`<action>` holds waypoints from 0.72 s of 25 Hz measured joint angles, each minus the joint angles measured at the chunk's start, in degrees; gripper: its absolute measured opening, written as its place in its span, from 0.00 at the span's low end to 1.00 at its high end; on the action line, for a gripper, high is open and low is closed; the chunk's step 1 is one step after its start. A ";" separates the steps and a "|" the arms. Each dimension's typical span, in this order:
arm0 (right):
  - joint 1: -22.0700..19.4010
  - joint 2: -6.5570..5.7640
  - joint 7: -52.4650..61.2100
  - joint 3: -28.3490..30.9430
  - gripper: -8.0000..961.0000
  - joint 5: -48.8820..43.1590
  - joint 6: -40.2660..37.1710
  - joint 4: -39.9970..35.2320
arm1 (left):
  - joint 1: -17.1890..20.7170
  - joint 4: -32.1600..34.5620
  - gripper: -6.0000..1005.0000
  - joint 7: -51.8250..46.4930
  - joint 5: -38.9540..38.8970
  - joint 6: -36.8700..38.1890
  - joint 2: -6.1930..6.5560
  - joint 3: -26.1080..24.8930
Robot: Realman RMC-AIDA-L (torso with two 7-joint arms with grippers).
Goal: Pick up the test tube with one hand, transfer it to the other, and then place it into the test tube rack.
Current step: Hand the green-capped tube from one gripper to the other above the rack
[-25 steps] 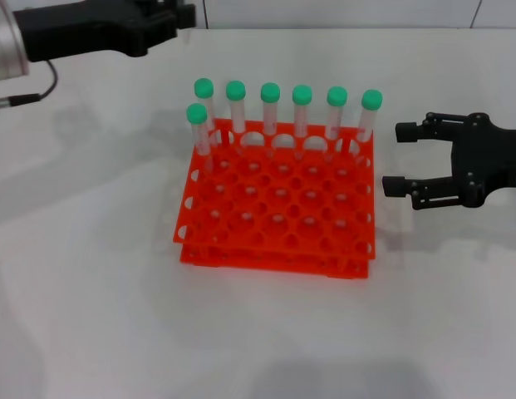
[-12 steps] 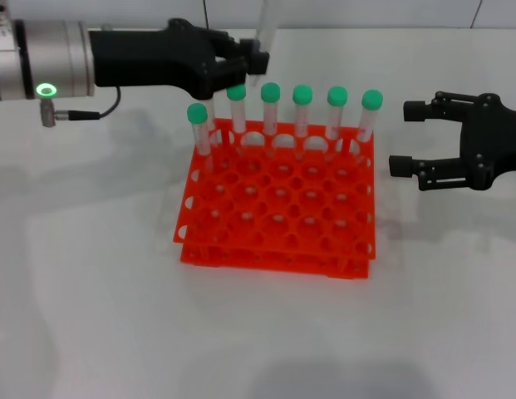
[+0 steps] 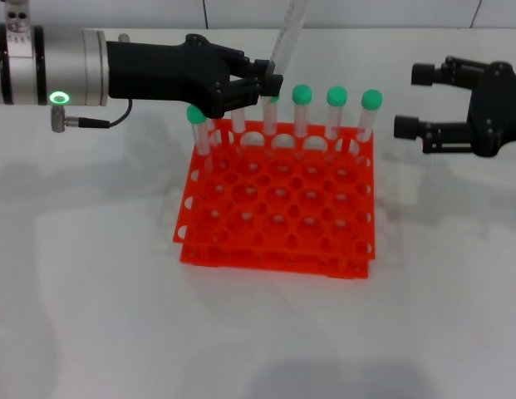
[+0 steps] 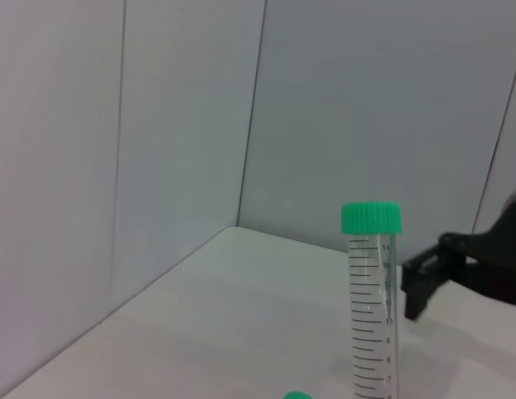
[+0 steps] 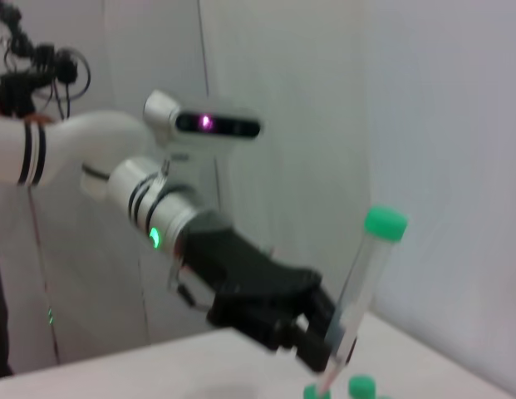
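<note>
Left gripper (image 3: 270, 83): advanced over the test tube rack (image 3: 276, 218) since a second ago, clamped on the test tube (image 3: 287, 33) near its lower end, tube held tilted above the rear row. Right gripper (image 3: 417, 101): raised, spread, empty. Handover judged imminent.

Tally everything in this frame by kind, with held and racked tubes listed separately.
Test tube held in the left gripper: 1
Racked tubes, green-capped: 7, counting two whose caps are hidden behind the left gripper
Test tube rack, orange-red: 1
Grippers: 2 (the left gripper and the right gripper, open beside the rack)
Total: 11
</note>
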 joint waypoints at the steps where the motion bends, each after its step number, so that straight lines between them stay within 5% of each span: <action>1: 0.10 0.02 0.08 0.01 0.88 0.32 0.10 0.03 | 0.10 0.00 0.24 0.02 0.00 0.17 0.00 0.01; 18: 7.65 0.27 1.57 -0.16 0.88 8.27 2.91 11.59 | 0.45 -0.32 0.25 0.56 0.00 1.42 0.05 0.18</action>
